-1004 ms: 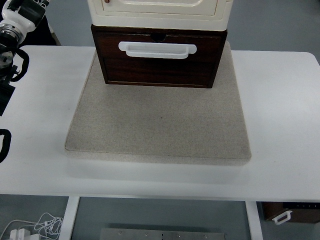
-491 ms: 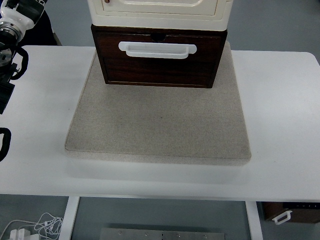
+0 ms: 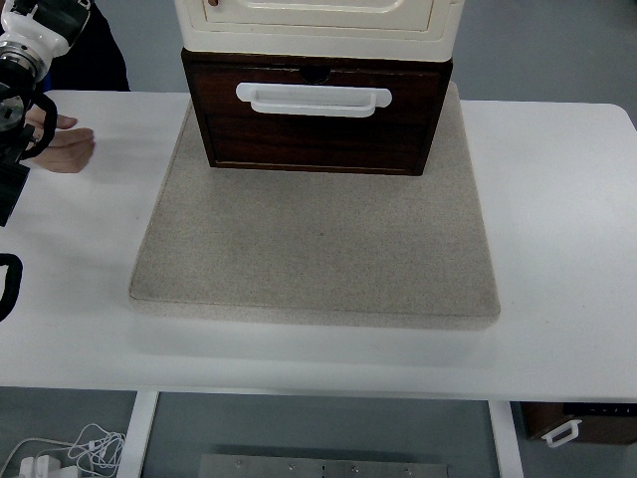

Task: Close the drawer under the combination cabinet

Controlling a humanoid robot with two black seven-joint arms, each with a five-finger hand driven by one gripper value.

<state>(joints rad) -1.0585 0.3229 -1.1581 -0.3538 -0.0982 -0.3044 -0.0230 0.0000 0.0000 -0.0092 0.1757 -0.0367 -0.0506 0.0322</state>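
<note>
white table (image 3: 557, 229) | grey mat (image 3: 318, 249) laid beneath as base | cream cabinet (image 3: 318, 25) stacked on dark drawer (image 3: 318, 129), shut, white handle (image 3: 314, 99) forward | left arm (image 3: 18, 90) at edge, grip undeterminable | person's hand (image 3: 62, 144) resting on table

cabinet (image 3: 317, 25): top cut by upper edge, only its base shows | left hand (image 3: 12, 129): mostly beyond left edge, finger pose unreadable | person's hand (image 3: 62, 142): partly behind the robot arm, sleeve cut by top edge | counter (image 3: 557, 219): right corner cut off | drawer (image 3: 317, 115): interior not visible
</note>
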